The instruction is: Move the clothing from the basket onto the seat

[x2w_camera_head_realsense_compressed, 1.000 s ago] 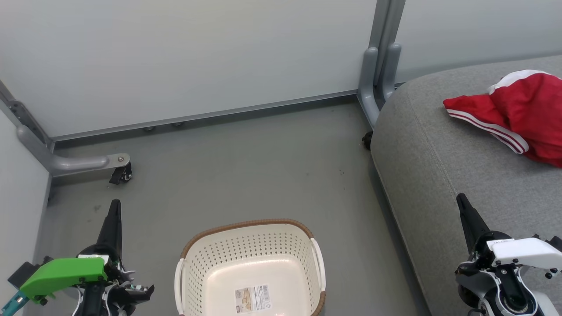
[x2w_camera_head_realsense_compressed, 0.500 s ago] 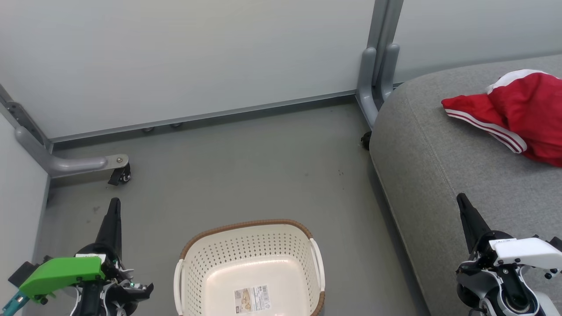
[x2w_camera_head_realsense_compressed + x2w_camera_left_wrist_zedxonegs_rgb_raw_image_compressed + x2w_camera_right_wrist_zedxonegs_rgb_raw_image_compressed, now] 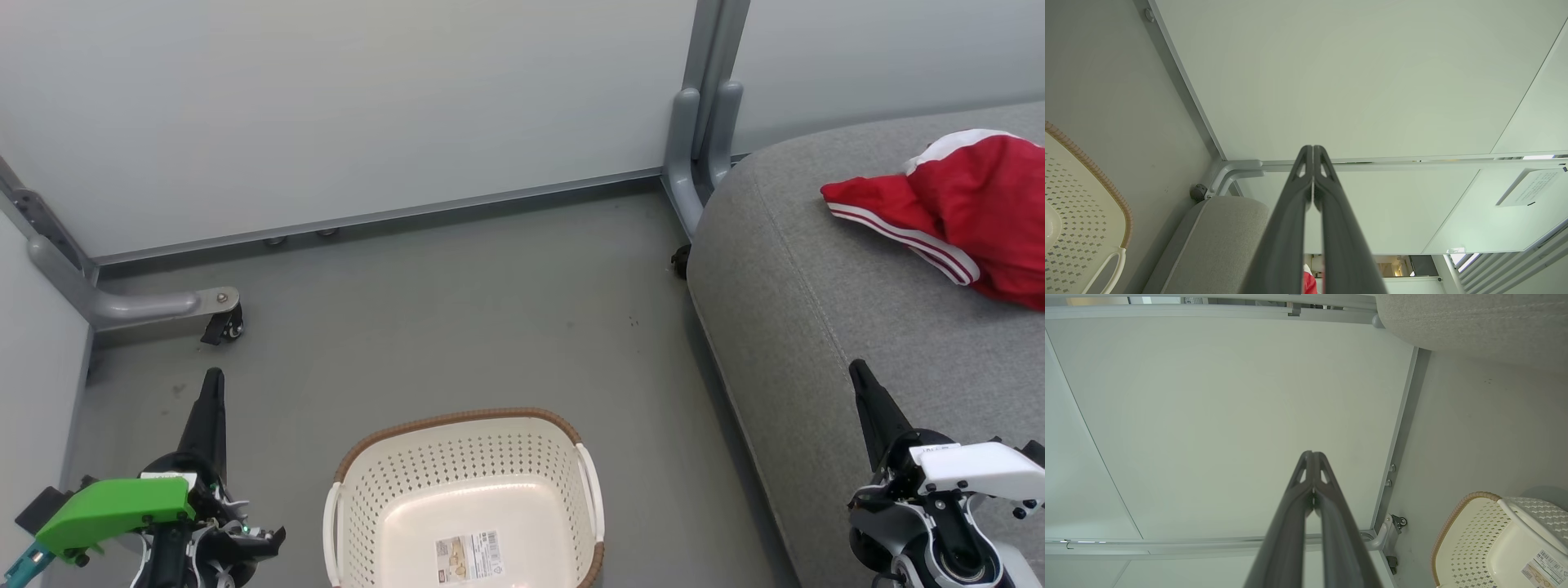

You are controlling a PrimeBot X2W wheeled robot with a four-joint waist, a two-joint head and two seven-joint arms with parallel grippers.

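Note:
Red clothing (image 3: 959, 211) with white stripes lies crumpled on the grey seat (image 3: 824, 310) at the right of the head view; a sliver of red clothing (image 3: 1309, 282) peeks between the fingers in the left wrist view. The cream basket (image 3: 359, 490) with its brown rim stands on the floor at bottom centre, holding nothing but a paper label (image 3: 468, 557). My left gripper (image 3: 212, 377) is shut and empty, left of the basket. My right gripper (image 3: 856, 369) is shut and empty, over the seat's front part. The basket (image 3: 1470, 543) also shows in the right wrist view.
Pale partition panels (image 3: 343, 106) stand behind the grey floor (image 3: 457, 318). A grey frame foot with a castor (image 3: 222, 323) sits at the left, and a grey post (image 3: 702, 114) rises beside the seat's far corner.
The whole picture shifted a few pixels left early on, so the camera moved slightly. Grippers, basket and clothing keep their places.

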